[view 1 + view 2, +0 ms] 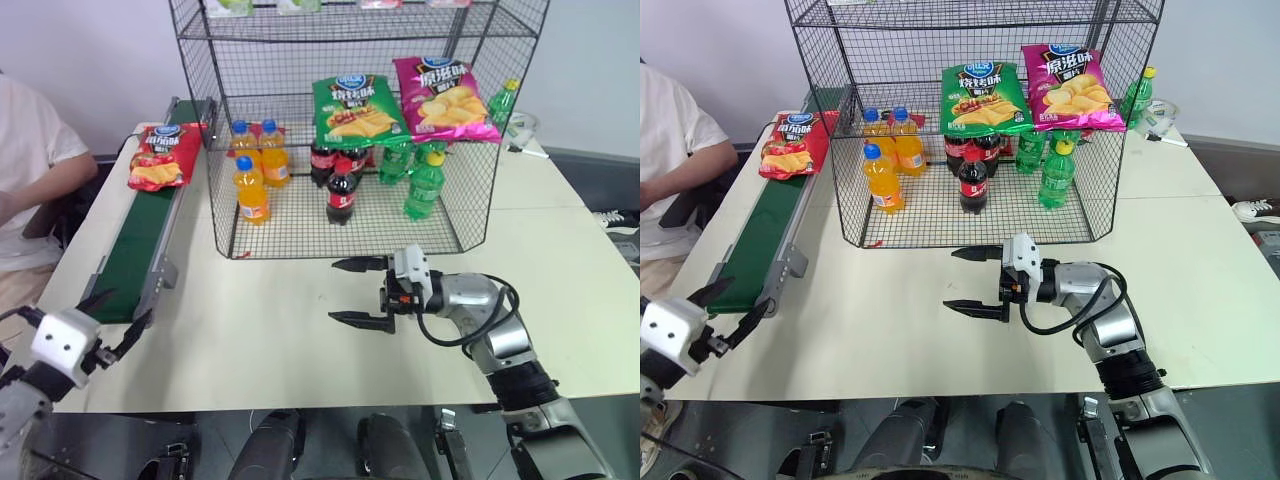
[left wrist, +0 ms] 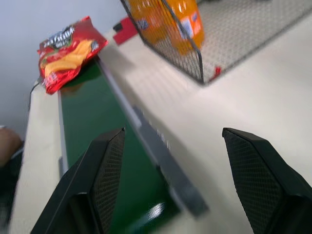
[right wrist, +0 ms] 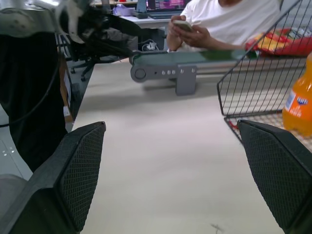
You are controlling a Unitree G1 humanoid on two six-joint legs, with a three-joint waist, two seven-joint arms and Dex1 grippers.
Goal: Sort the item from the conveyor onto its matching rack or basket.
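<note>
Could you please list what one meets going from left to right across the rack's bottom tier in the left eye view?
Orange soda bottles → dark cola bottles → green soda bottles, all standing inside the black wire-mesh rack.

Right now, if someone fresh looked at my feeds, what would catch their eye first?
The tall black wire-mesh rack in the middle of the table, holding orange, cola and green bottles under a green and a pink crisp bag. To its left, the glossy red crisp bag lies at the far end of the long dark green conveyor belt. Nearer, the left gripper and the right gripper both stand open and empty.
</note>
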